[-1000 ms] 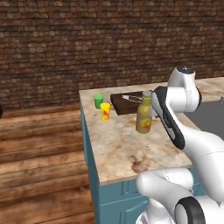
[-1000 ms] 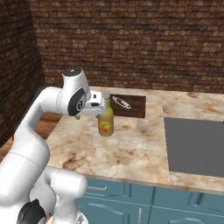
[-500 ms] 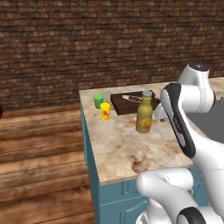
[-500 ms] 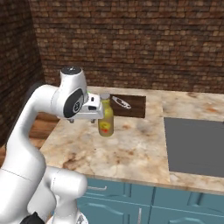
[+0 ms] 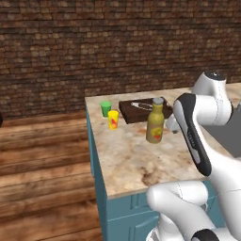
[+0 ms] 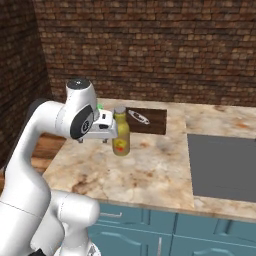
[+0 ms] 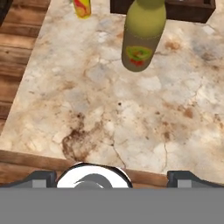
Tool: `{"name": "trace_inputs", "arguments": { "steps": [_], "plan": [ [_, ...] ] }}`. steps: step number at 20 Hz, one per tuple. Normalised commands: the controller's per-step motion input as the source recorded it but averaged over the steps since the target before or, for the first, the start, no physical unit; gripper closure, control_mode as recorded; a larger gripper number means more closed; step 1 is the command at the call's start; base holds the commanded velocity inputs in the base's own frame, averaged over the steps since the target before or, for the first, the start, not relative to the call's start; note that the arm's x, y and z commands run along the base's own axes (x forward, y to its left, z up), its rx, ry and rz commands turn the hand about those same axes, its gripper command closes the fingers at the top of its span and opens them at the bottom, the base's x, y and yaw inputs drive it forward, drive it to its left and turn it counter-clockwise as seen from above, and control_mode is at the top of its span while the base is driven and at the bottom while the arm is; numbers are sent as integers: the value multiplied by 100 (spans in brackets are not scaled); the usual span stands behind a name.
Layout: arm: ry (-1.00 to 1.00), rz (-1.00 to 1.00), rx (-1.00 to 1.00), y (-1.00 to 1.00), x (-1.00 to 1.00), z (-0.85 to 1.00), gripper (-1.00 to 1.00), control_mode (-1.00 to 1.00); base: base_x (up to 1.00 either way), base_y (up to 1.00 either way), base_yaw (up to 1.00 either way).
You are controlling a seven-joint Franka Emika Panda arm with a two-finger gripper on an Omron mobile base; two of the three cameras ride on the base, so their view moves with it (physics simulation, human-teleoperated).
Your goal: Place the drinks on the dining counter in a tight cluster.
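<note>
Beige-brown marbled stone dining counter (image 5: 127, 164) holds the fat olive-yellow bottle with a grey cap (image 5: 156, 120) upright beside a dark board (image 5: 134, 110); the gripper's (image 7: 112, 175) fingers are spread wide, empty, so it likely should back off level, avoiding the bottle.

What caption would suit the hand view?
Olive-yellow bottle upright on the marbled dining counter, dark tray behind it.

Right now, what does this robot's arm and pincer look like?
The arm is glossy white with rounded links, a grey joint cap, a dark disc at the side joint and a black stripe along the forearm. The pincer is a white block. No cables visible.
</note>
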Motion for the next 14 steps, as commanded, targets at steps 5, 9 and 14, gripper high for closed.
{"name": "trace_inputs", "arguments": {
  "steps": [5,9,14],
  "plan": [
    [0,0,0,0,0,0,-100,100,-88,0,0],
    [0,0,0,0,0,0,-100,100,-89,0,20],
    [0,0,0,0,0,0,-100,100,-75,26,64]
  ]
}}
